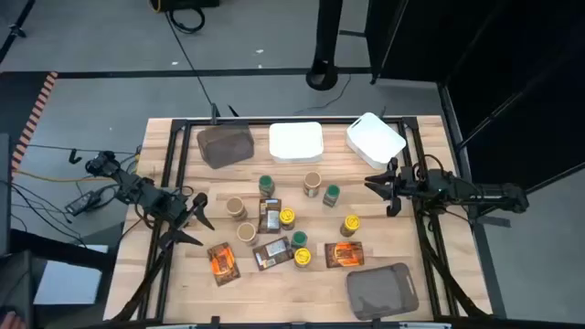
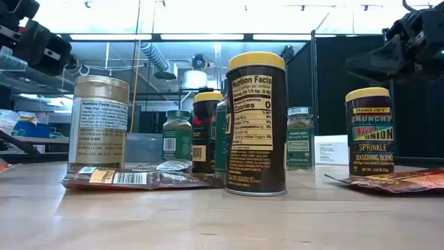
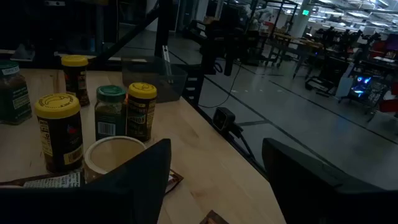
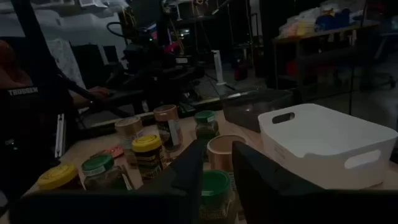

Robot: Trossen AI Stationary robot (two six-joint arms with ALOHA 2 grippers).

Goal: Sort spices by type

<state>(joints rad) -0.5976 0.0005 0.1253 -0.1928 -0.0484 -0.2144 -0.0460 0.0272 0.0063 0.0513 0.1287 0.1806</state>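
Note:
The spices stand and lie in the middle of the table: small jars with tan lids (image 1: 236, 208), green lids (image 1: 266, 185) and yellow lids (image 1: 287, 217), orange packets (image 1: 222, 260) (image 1: 344, 254) and brown packets (image 1: 271, 253). All rest on the wood, the jars on their bases and the packets flat. My left gripper (image 1: 199, 217) is open and hovers at the left side of the group, with a tan-lidded jar (image 3: 112, 155) just ahead of its fingers. My right gripper (image 1: 382, 187) is open and hovers at the right side of the group, with a green-lidded jar (image 4: 214, 183) ahead of its fingers.
Two white trays (image 1: 295, 142) (image 1: 375, 139) and a brown-grey bin (image 1: 224, 144) sit along the far edge. A second brown-grey bin (image 1: 382, 288) lies at the near right corner. A dark frame (image 1: 169, 155) runs along the table's sides. Bare wood shows at the near left.

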